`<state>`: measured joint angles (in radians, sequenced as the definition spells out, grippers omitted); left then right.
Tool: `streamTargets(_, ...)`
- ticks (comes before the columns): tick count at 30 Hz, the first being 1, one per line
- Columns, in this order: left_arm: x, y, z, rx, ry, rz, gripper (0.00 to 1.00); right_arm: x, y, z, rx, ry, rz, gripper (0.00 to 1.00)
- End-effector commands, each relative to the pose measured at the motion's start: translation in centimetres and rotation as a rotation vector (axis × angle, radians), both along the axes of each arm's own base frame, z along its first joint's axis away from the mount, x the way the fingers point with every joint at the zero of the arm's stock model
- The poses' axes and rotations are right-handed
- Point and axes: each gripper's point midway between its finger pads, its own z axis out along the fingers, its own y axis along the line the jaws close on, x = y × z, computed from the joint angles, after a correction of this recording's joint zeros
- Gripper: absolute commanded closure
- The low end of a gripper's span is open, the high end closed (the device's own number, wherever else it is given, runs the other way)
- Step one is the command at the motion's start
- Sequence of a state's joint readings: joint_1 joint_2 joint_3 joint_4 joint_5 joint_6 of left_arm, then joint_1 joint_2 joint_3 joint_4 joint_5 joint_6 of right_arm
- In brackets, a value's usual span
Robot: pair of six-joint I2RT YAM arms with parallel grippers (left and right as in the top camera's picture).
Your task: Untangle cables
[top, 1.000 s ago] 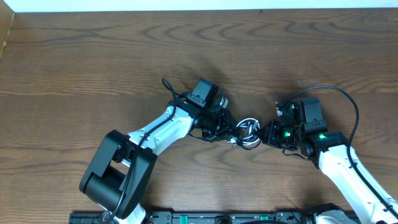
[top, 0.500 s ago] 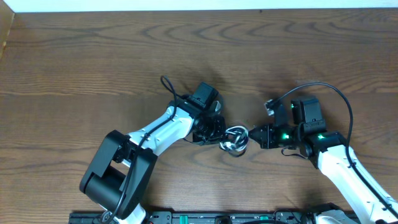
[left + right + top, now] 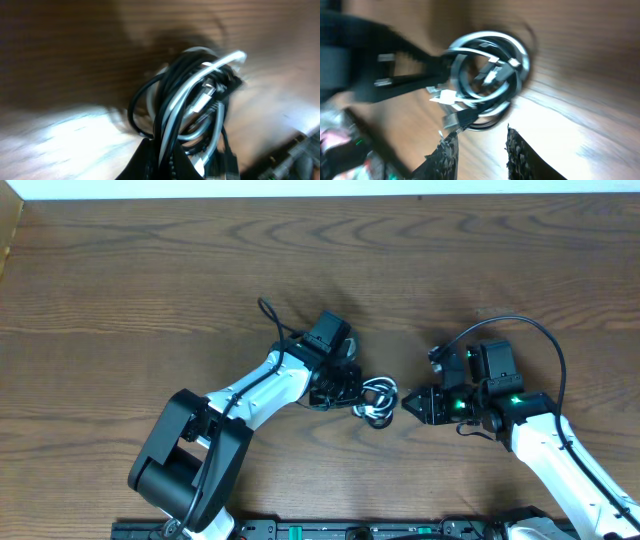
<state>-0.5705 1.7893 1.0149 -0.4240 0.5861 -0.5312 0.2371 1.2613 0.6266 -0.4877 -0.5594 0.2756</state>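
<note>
Bundle of black and white cables (image 3: pixel 377 398), gripped on one side and free on the other.
On the wooden table (image 3: pixel 150 280), the left gripper (image 3: pixel 352 394) reaches in from 9 o'clock and is clamped tight on that edge of the knotted bundle. The bundle lies just off the table's middle, toward 5 o'clock. In the left wrist view, black and white loops wind around a small silvery plug (image 3: pixel 201 98) and run down into the closed fingers. The right gripper (image 3: pixel 406 402) sits at the bundle's 3 o'clock, just apart from it, its jaws parted narrowly with nothing between them.
</note>
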Motion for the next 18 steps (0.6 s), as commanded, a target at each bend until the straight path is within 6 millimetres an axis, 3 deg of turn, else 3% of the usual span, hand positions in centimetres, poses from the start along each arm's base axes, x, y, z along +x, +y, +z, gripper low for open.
streamTargets(1, -1.1, -2.9, 3.3, -0.236, -0.029, -0.169, 0.92, 0.7, -1.7, -1.1, -0.093, 0.02, -0.107, 0.71)
streamTargets(5, -2.0, -4.2, 5.1, -0.37, -0.049, -0.268, 0.93, 0.8, -1.9, -1.1, -0.101, 0.013, -0.112, 0.64)
streamTargets(18, -3.9, -5.3, 8.0, -0.578, -0.046, -0.399, 0.92, 1.0, -2.5, -1.4, -0.138, 0.006, -0.13, 0.63)
